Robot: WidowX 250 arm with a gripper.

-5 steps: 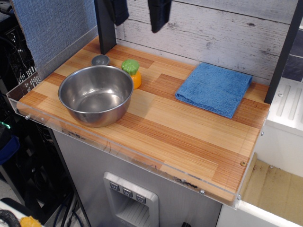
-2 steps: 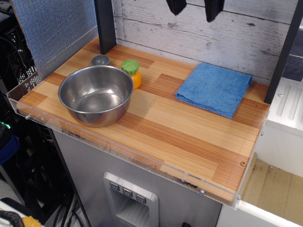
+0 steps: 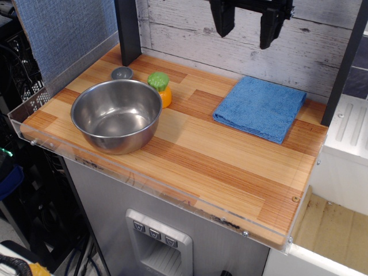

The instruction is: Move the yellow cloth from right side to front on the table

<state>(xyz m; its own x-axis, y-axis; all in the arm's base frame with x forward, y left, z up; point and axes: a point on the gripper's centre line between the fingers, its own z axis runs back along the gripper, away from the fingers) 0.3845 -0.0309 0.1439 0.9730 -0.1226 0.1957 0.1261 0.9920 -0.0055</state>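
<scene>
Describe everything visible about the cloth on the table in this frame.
The cloth is blue, not yellow, with a terry-like nap. It is folded into a rough square and lies flat on the right rear of the table, one corner near the back wall. Nothing touches it; the gripper hangs above it with fingers apart.

A: What shows of the robot?

B: Only the gripper (image 3: 247,33), up at twelve o'clock. It is matt black all over.

A: And its shape?

B: Two blunt, tapering fingers (image 3: 223,22) under a flat black crossbar. No cables or markings visible.
</scene>
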